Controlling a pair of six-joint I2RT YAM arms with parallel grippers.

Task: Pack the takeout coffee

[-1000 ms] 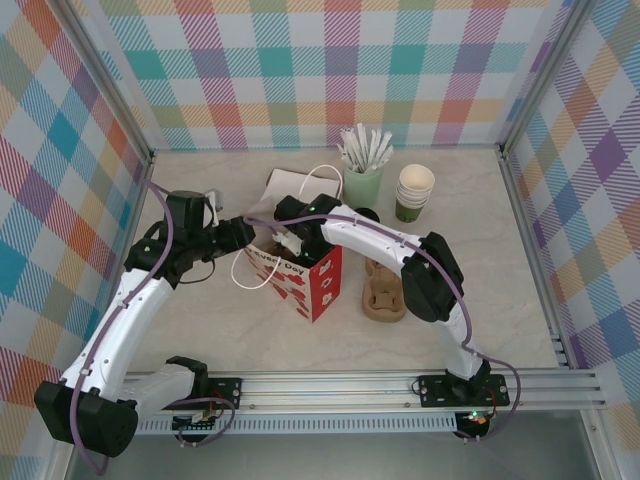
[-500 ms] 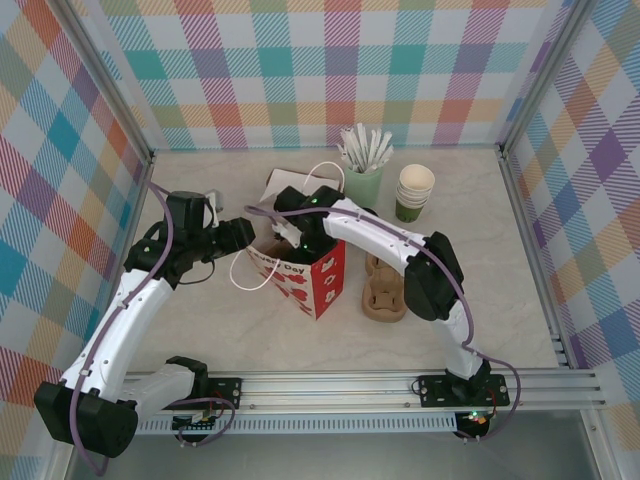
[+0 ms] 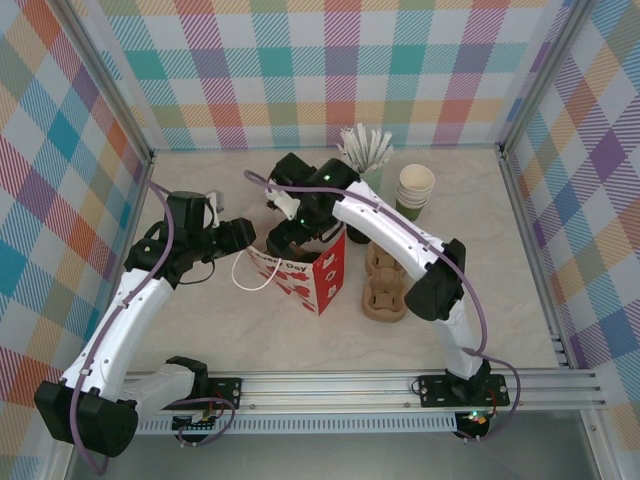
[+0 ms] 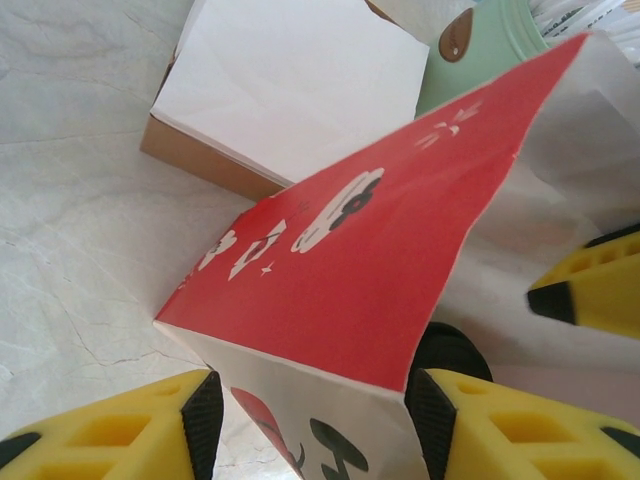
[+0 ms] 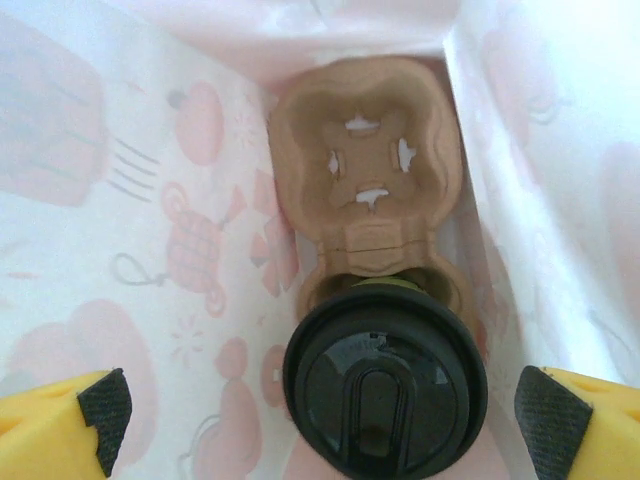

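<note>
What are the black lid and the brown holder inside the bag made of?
The black lid looks like glossy plastic: it is smooth and has shiny reflections. The brown holder is probably matte moulded paper pulp: it is dull and soft-edged, with rough cut-outs.

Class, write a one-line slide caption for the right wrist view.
Lidded coffee seated in a cardboard cup tray inside the bag, open right pincer above it.
</note>
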